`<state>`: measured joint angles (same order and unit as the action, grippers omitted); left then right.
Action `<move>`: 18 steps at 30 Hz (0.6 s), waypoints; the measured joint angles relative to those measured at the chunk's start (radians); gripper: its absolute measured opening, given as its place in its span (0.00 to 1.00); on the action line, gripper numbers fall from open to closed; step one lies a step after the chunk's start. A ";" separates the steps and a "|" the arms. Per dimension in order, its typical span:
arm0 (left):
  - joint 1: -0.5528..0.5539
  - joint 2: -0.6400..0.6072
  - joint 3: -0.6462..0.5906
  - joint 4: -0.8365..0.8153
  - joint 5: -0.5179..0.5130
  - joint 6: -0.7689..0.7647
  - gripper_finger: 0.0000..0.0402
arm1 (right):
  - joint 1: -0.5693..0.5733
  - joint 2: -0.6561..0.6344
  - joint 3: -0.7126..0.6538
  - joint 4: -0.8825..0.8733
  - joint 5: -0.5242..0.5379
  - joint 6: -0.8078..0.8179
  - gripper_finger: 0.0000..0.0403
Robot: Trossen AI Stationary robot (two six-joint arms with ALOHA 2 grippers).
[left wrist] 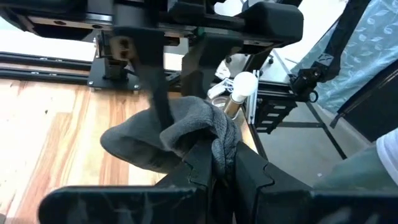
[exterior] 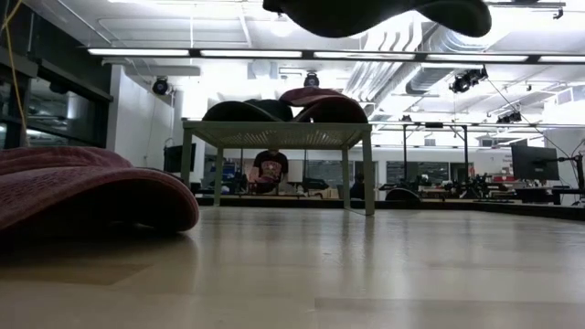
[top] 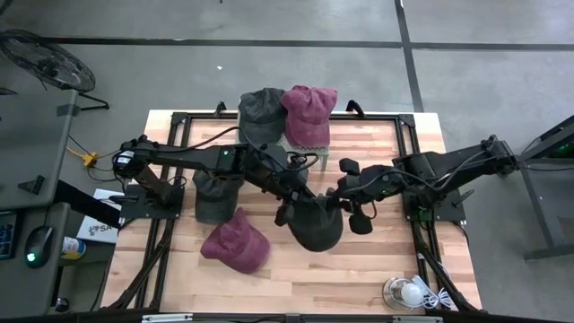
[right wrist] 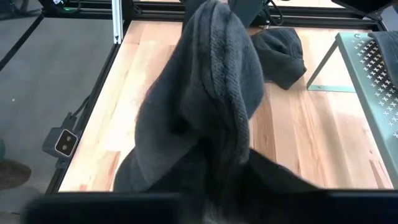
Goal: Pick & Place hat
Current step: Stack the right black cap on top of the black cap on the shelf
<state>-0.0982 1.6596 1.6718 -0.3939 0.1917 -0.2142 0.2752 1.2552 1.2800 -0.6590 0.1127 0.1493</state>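
from l to r on the wooden table (top: 377, 269): l arm reaches in from the l edge, its left gripper (left wrist: 219, 163) clenched on a bunched fold of the dark grey cap (top: 314, 222), which hangs above the table centre, clear of the top in the low view (exterior: 375, 14). under that arm lies another dark grey hat (top: 215, 196), flat on the wood. just in front of it, nearer the front edge, a maroon cap (top: 237, 242) lies on the table, apart from the grippers. at the back, a perforated metal stand (top: 305, 142) carries a dark cap (top: 262, 113) and a maroon one (top: 310, 111) side by side, touching. r of centre, right gripper (top: 337, 203) meets the held cap's r side; fabric fills its wrist view (right wrist: 211, 87), can't tell if its fingers are grasping. front r corner: a light bulb (top: 411, 292).
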 joint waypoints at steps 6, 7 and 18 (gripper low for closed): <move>0.000 0.000 0.000 -0.002 -0.017 -0.024 0.08 | 0.000 0.000 0.000 -0.002 0.030 0.032 0.02; 0.000 0.000 0.000 -0.002 -0.035 -0.028 0.10 | 0.000 0.000 0.000 -0.002 0.033 0.034 0.01; 0.007 -0.054 0.003 -0.018 -0.164 -0.079 0.56 | 0.000 0.000 0.000 -0.019 0.111 0.121 0.00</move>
<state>-0.0910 1.6058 1.6744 -0.4119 0.0278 -0.2933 0.2752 1.2549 1.2800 -0.6778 0.2236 0.2702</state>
